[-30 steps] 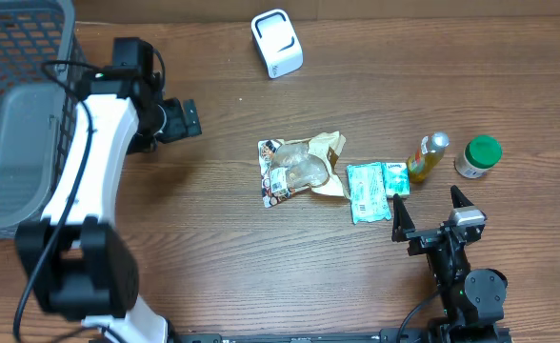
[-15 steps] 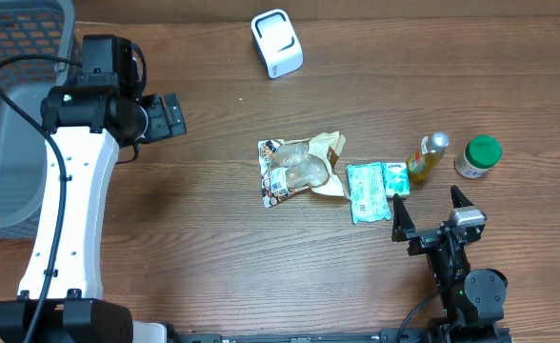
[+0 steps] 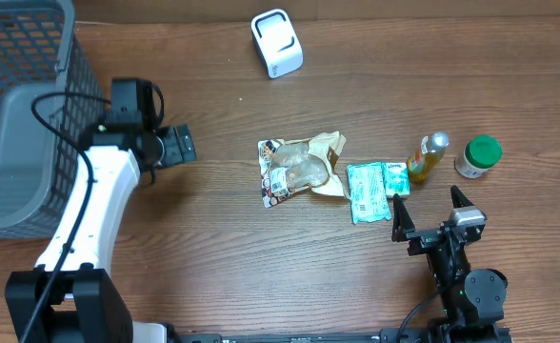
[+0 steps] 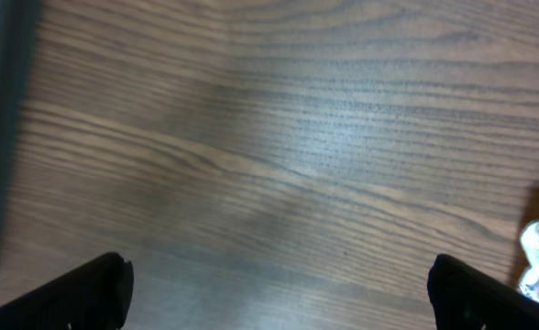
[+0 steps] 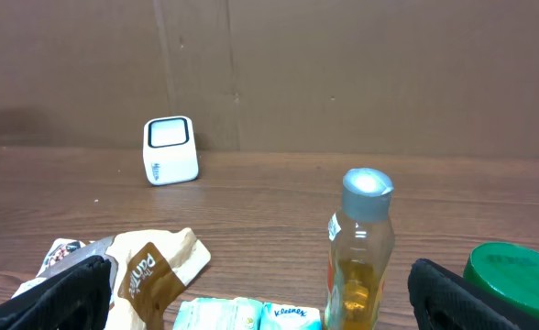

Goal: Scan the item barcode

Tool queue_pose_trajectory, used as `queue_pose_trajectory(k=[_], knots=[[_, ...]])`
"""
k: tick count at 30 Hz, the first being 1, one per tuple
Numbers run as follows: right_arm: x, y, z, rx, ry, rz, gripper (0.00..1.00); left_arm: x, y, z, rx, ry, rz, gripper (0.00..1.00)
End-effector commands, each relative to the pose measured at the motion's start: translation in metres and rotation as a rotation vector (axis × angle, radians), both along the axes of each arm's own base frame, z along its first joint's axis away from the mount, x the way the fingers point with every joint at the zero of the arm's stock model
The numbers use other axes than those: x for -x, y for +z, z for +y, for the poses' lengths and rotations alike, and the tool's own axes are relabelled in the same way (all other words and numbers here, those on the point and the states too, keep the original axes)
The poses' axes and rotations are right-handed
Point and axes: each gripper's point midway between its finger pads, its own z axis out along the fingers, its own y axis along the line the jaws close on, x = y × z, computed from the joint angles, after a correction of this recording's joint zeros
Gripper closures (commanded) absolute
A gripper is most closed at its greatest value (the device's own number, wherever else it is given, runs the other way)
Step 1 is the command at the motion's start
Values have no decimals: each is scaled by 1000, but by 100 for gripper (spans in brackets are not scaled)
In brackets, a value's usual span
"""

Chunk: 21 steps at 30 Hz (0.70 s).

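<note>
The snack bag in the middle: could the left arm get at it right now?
Probably yes: the open left pincer sits level with the snack bag, with only bare table between them.

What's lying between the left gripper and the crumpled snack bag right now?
Nothing: in the overhead view the stretch from the open left gripper to the snack bag is bare wooden table. The left wrist view agrees.

basket (image 3: 13, 114): left of the left gripper (image 3: 178, 145), close by
scanner (image 3: 277, 43): up ahead and right of left gripper, well apart
snack bag (image 3: 294, 170): right of left gripper, near-ish
tissue pack (image 3: 368, 191): touching snack bag, just ahead-left of right gripper (image 3: 430, 211)
bottle (image 3: 429, 157): right ahead of right gripper
jar (image 3: 477, 157): ahead-right of it, beside bottle
</note>
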Motion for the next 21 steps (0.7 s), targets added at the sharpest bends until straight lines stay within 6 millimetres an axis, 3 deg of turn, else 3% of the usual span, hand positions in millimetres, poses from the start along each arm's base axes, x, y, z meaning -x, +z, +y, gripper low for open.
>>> queue_pose_trajectory(k=[1,9,21], knots=[[0,-2,-2,4,-13,-5,0,6,-5,-10,23,-43,-54,1],[0,-2,-2,4,-13,-5,0,17,-30,-13,36,-51,-152,0],[0,-2,-2,4,-13,-5,0,52,-53,-12,34,-52,-267,0]])
